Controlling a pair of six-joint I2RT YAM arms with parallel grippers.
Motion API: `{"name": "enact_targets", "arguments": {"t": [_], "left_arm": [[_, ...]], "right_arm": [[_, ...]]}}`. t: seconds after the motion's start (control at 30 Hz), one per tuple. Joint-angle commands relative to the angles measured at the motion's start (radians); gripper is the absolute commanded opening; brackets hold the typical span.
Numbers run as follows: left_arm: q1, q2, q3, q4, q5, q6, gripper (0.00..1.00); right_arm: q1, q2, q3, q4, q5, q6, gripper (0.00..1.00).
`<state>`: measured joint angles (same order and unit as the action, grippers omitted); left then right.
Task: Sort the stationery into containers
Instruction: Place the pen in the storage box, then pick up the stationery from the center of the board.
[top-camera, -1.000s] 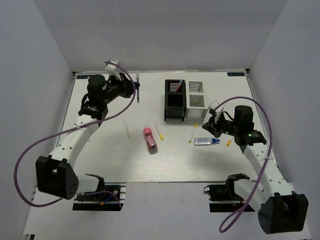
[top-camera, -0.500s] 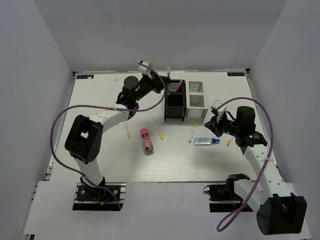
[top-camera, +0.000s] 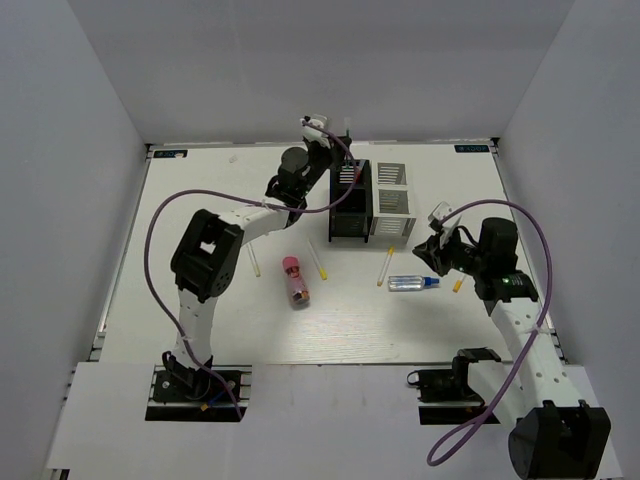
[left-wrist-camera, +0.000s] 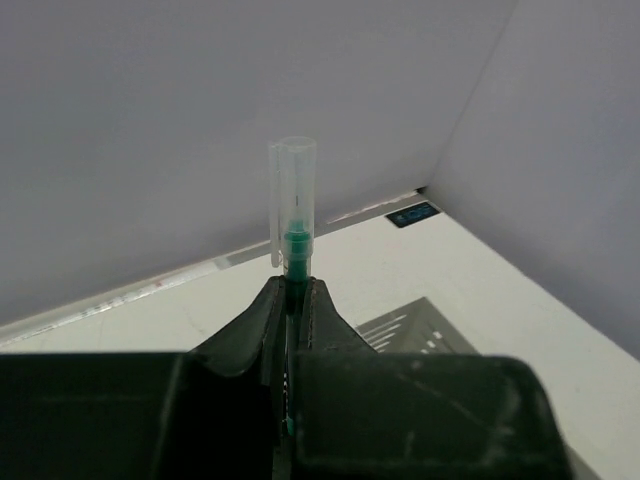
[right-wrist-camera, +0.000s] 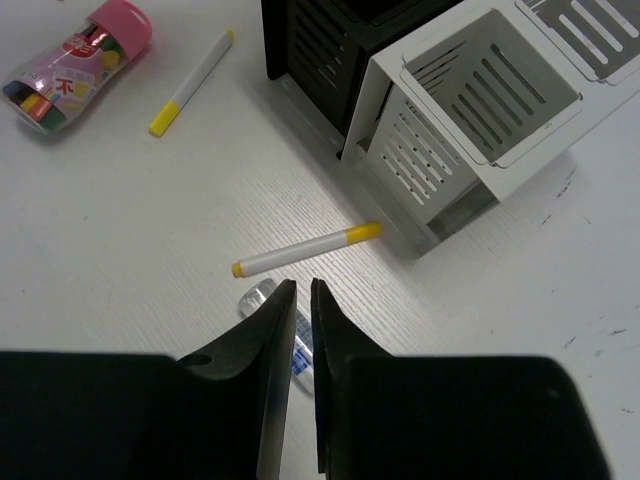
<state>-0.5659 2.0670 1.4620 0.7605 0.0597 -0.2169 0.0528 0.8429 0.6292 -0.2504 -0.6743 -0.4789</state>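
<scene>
My left gripper (top-camera: 337, 150) is shut on a thin pen with a clear cap (left-wrist-camera: 292, 200), held upright just above the black organiser (top-camera: 348, 208). A red-black pen (top-camera: 357, 172) stands inside that organiser. The white-grey organiser (top-camera: 392, 205) is joined to its right. My right gripper (top-camera: 432, 250) hovers with its jaws almost together and empty (right-wrist-camera: 303, 285) over the clear blue-capped bottle (top-camera: 412, 283). White-and-yellow pens lie on the table (top-camera: 254, 257) (top-camera: 317, 261) (top-camera: 386, 266). The pink-capped tube (top-camera: 296, 278) lies among them.
A short yellow piece (top-camera: 458, 285) lies right of the bottle. In the right wrist view the white organiser (right-wrist-camera: 480, 110), the black organiser (right-wrist-camera: 320, 40), two pens (right-wrist-camera: 305, 250) (right-wrist-camera: 192, 82) and the pink tube (right-wrist-camera: 75, 62) show. Grey walls enclose the table.
My left arm has swung from the far left across to the black organiser, carrying the pen. The pink tube has shifted slightly left. The right arm has barely moved.
</scene>
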Motion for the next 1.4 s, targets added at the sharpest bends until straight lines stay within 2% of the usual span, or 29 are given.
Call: {"name": "enact_targets", "arguments": {"t": [0.0,0.1,0.2,0.27,0.3,0.33,0.4,0.43,0.53,0.7,0.77,0.8,0.83,0.87,0.93,0.97,1.07,1.1,1.13,1.17,1.23,1.27,1.3,1.37], "left_arm": [[-0.015,0.040,0.115,-0.021,-0.080,0.060,0.00],[-0.026,0.074,0.155,-0.052,-0.106,0.082,0.02],[-0.037,0.087,0.155,-0.072,-0.132,0.102,0.06],[-0.037,0.087,0.146,-0.082,-0.153,0.102,0.11],[-0.037,0.087,0.132,-0.082,-0.164,0.112,0.20],[-0.037,0.087,0.123,-0.082,-0.164,0.113,0.25],[-0.046,0.073,0.095,-0.082,-0.164,0.113,0.40],[-0.046,0.059,0.095,-0.082,-0.164,0.113,0.53],[-0.046,0.025,0.074,-0.093,-0.155,0.113,0.71],[-0.055,-0.093,0.037,-0.164,-0.143,0.113,0.88],[-0.055,-0.194,0.023,-0.280,-0.143,0.102,0.95],[-0.055,-0.234,0.009,-0.335,-0.143,0.102,0.97],[-0.046,-0.270,-0.005,-0.454,-0.143,0.102,1.00],[-0.037,-0.310,-0.005,-0.530,-0.143,0.068,1.00],[-0.025,-0.418,-0.005,-0.692,-0.132,0.045,1.00],[-0.025,-0.444,0.007,-0.866,-0.155,0.054,1.00],[-0.025,-0.522,0.020,-1.172,-0.240,0.009,1.00],[-0.016,-0.542,0.006,-1.223,-0.241,-0.002,1.00],[-0.015,-0.594,-0.046,-1.262,-0.250,-0.015,1.00],[-0.015,-0.625,-0.081,-1.315,-0.271,-0.045,1.00],[-0.015,-0.695,-0.210,-1.327,-0.294,-0.045,1.00],[-0.015,-0.772,-0.256,-1.316,-0.331,-0.045,1.00],[-0.015,-0.809,-0.344,-1.307,-0.354,-0.045,1.00],[-0.015,-0.872,-0.419,-1.294,-0.415,-0.045,1.00]], "right_arm": [[-0.015,-0.008,-0.010,0.034,-0.037,0.005,0.18],[-0.027,-0.013,-0.014,0.028,-0.048,0.000,0.18],[-0.034,-0.013,-0.019,0.028,-0.060,0.002,0.23],[-0.039,-0.013,-0.017,0.031,-0.067,0.002,0.35],[-0.039,-0.007,-0.017,0.031,-0.068,0.003,0.45],[-0.041,-0.005,-0.017,0.033,-0.068,0.006,0.48],[-0.042,0.002,-0.016,0.031,-0.071,0.006,0.54],[-0.041,0.011,-0.014,0.028,-0.068,0.006,0.55],[-0.042,0.025,-0.008,0.019,-0.065,0.003,0.57],[-0.068,0.070,0.018,-0.033,-0.068,-0.039,0.55],[-0.065,0.097,0.023,-0.076,-0.059,-0.085,0.55],[-0.064,0.105,0.017,-0.085,-0.068,-0.202,0.57],[-0.062,0.113,0.012,-0.089,-0.068,-0.240,0.57],[-0.062,0.117,0.003,-0.099,-0.050,-0.285,0.57],[-0.062,0.145,0.013,-0.139,-0.035,-0.476,0.57],[-0.064,0.157,0.032,-0.182,-0.042,-0.525,0.57],[-0.061,0.235,0.075,-0.318,-0.063,-0.750,0.57],[-0.061,0.283,0.098,-0.340,-0.073,-0.833,0.57],[-0.062,0.300,0.108,-0.437,-0.088,-0.880,0.59],[-0.061,0.327,0.116,-0.460,-0.097,-1.006,0.61],[-0.062,0.346,0.103,-0.475,-0.111,-1.065,0.66],[-0.059,0.347,0.055,-0.463,-0.117,-1.101,0.67],[-0.054,0.343,0.040,-0.373,-0.117,-1.096,0.69],[-0.021,0.340,-0.009,-0.305,-0.108,-1.042,0.70]]}}
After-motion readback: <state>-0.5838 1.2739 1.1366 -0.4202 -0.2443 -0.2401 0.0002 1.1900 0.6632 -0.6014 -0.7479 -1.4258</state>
